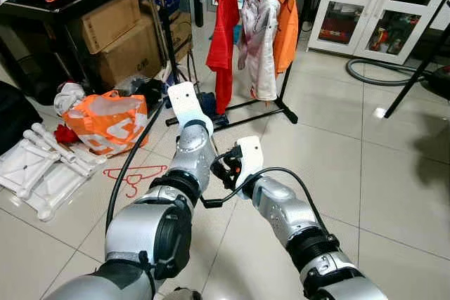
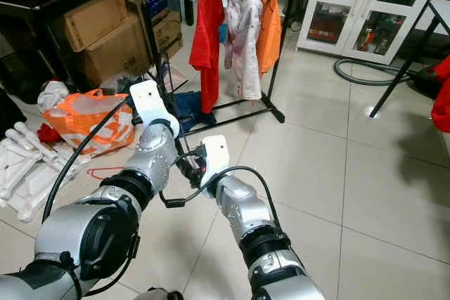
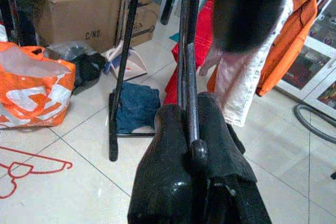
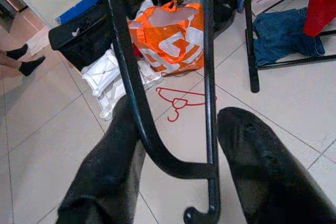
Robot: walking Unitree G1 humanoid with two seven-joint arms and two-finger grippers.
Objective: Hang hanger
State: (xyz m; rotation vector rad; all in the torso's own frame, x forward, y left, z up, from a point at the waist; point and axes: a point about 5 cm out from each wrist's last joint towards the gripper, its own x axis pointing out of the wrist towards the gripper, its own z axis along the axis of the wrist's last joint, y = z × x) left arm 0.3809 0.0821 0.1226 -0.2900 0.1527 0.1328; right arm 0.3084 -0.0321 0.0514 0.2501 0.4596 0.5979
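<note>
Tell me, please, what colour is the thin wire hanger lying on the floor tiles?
Red, clearest in right wrist view.

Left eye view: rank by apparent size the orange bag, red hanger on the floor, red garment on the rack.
1. orange bag and red garment: look about alike, and the garment stands farther off, so no ranking between them.
2. red hanger: clearly smallest.

Clothes rack [image 1: 281,96] ahead, boxes [image 1: 116,36] left, cabinet [image 1: 373,5] right

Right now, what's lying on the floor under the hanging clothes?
A blue garment lies crumpled on the tiles by the rack's black base bar. The red coat hangs from the rack.
</note>
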